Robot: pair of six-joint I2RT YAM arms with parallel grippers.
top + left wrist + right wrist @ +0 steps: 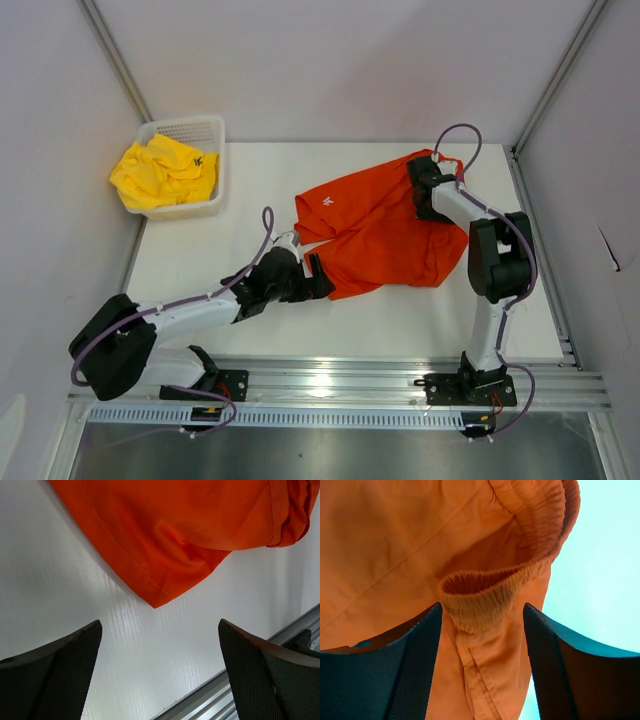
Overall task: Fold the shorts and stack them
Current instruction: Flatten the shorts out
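Right now the orange shorts [380,235] lie spread on the table [400,310], right of centre, with the waistband at the far right and the legs reaching left and toward the near edge. A small white logo [327,201] shows on the far left leg. The cloth is rumpled, not folded.

The right gripper [420,170] sits on the waistband at the far right corner. In its wrist view a bunched loop of elastic [480,600] stands between the two fingers [415,645], which are partly apart. I cannot tell whether they pinch it or only straddle it.

The left gripper [318,275] is open, jaws wide, low over bare table just beside the near left leg. Its wrist view shows a hem corner [155,602] pointing toward the gap between the fingers [65,665], apart from both. The metal rail [280,645] at the near edge runs past on the right of that view.

The yellow shorts [165,172] are crumpled in the white basket [190,122] at the far left corner, well apart from the orange pair, and spill over its left rim
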